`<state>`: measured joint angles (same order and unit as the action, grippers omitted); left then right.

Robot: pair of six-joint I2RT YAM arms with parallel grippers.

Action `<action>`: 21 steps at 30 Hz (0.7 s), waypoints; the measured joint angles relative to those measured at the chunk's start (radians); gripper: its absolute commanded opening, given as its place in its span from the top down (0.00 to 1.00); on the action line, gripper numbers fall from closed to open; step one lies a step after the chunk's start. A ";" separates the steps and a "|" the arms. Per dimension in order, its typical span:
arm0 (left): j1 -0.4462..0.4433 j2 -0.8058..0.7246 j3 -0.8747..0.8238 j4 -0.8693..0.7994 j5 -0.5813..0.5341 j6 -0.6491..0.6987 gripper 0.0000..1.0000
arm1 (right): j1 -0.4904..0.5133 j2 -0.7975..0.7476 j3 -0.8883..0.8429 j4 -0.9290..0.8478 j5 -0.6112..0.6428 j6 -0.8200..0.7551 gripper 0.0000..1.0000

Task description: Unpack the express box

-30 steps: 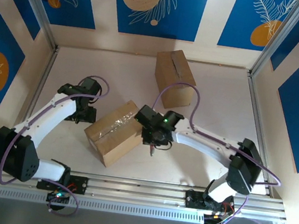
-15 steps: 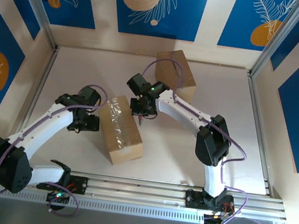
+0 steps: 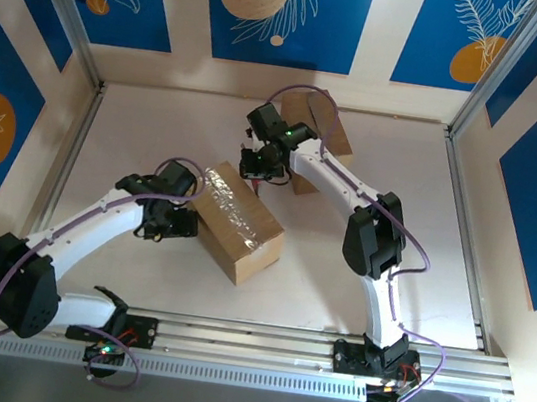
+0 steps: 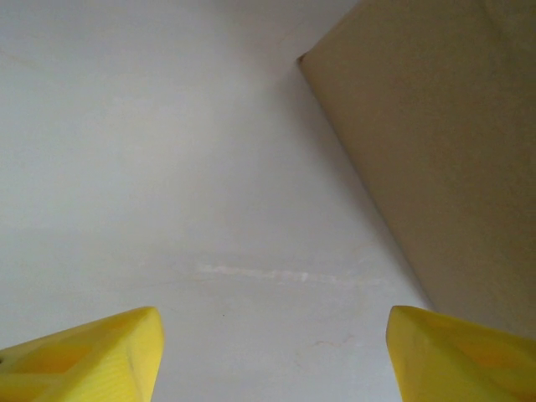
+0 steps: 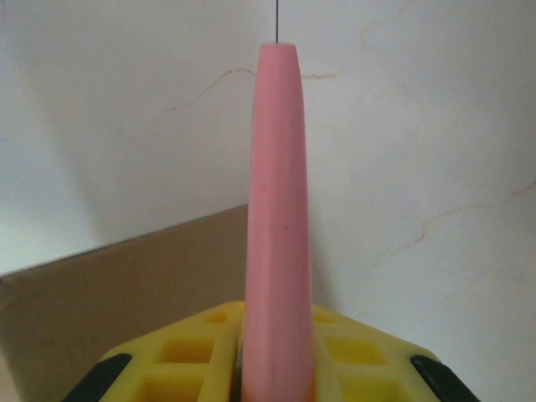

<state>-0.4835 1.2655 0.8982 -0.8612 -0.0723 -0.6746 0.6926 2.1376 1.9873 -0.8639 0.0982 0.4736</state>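
Here, the left end effector [image 3: 176, 225] sits low over the tabletop [image 3: 137, 131], released, its yellow fingers [image 4: 92, 356] spread wide with bare white surface between them. The box [image 3: 238, 222] lies just to its right. In the left wrist view the plain cardboard side rises ahead of the right-hand finger and very near it, though contact cannot be told. A strip of clear tape [image 3: 228, 203] runs along the box's top, from the end nearest the right end effector [image 3: 256, 167] toward the end farthest from it. That end effector hangs just past the box's far end, clenched on a pink tool [image 5: 276, 209]. The tool juts straight out from between the yellow fingers [image 5: 193, 343] and ends in a thin dark tip. In the right wrist view a brown cardboard corner lies beneath and to the left of the tool, with white surface beyond. A second box [image 3: 332, 130] stands just behind this end effector, partly covered by the arm
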 measured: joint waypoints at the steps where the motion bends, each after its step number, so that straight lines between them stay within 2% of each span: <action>1: -0.006 0.000 0.000 0.009 0.006 -0.005 0.29 | -0.007 0.008 0.014 0.000 -0.009 -0.006 1.00; 8: -0.054 -0.009 0.019 0.014 0.029 -0.007 0.27 | -0.024 0.057 0.153 -0.037 -0.001 -0.053 1.00; 12: -0.058 -0.080 0.102 -0.053 0.016 0.008 0.26 | -0.022 0.007 0.159 -0.068 0.077 -0.064 1.00; 15: -0.058 -0.145 0.201 -0.132 -0.007 0.031 0.24 | -0.018 -0.118 0.064 -0.087 0.161 -0.064 1.00; 21: -0.031 -0.149 0.407 -0.255 -0.060 0.117 0.18 | 0.005 -0.537 -0.276 -0.117 0.310 0.003 1.00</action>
<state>-0.5140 1.1168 1.3052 -1.1160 -0.1322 -0.5579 0.6975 1.6005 1.7111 -0.9810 0.4084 0.4770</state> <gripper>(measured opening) 0.804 0.182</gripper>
